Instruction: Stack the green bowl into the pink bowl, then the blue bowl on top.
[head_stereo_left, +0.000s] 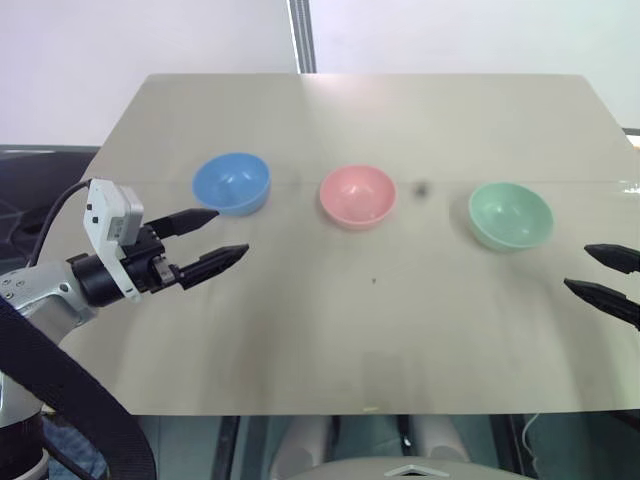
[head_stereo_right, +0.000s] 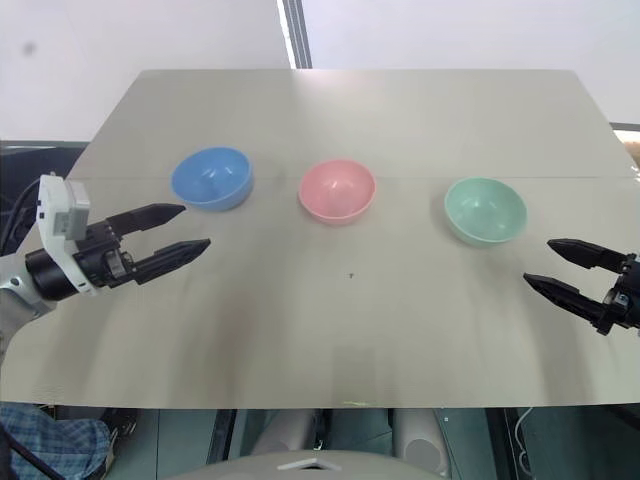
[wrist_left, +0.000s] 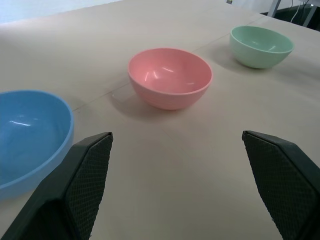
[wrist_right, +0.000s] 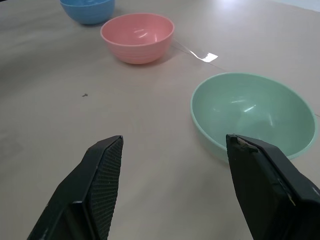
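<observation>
The right gripper (head_stereo_right: 568, 268) hovers empty, fingers spread wide, just short of the green bowl (head_stereo_right: 485, 209); the left gripper (head_stereo_right: 172, 229), fingers even wider apart, waits near the blue bowl (head_stereo_right: 211, 177); the pink bowl (head_stereo_right: 337, 188) sits between the other two, well apart from each, all three upright and empty. The green bowl likely goes first: pinch its near rim, lift clear, lower it level into the pink bowl. The beige table (head_stereo_right: 350, 330) is matte; beyond the pink bowl stands a pale wall (head_stereo_right: 140, 30).
</observation>
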